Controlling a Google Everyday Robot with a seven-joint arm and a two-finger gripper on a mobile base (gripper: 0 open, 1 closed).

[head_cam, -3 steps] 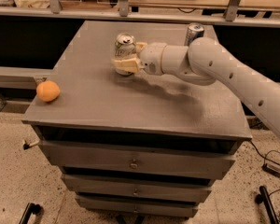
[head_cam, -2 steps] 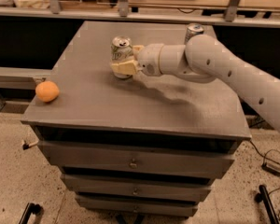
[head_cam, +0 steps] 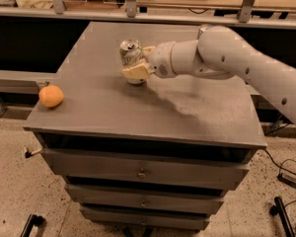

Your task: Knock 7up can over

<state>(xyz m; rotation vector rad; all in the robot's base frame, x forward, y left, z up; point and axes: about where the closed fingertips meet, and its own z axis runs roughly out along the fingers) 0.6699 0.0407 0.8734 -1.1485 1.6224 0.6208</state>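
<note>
The 7up can, short, silver-white with green markings, stands on the grey cabinet top near its back middle, leaning slightly to the left. My gripper reaches in from the right at the can's right side. Its cream fingers are closed on the can: the near finger lies across the can's lower front and the far finger is by its upper right side. The fingers touch the can.
An orange sits near the cabinet's left edge. The top of a second can peeks out behind my arm at the back right. Drawers are below the cabinet top. A shelf runs behind it. Cables lie on the floor at the right.
The gripper has stayed against the can with only a slight shift. The can now leans a little more to the left. The orange has not moved.
</note>
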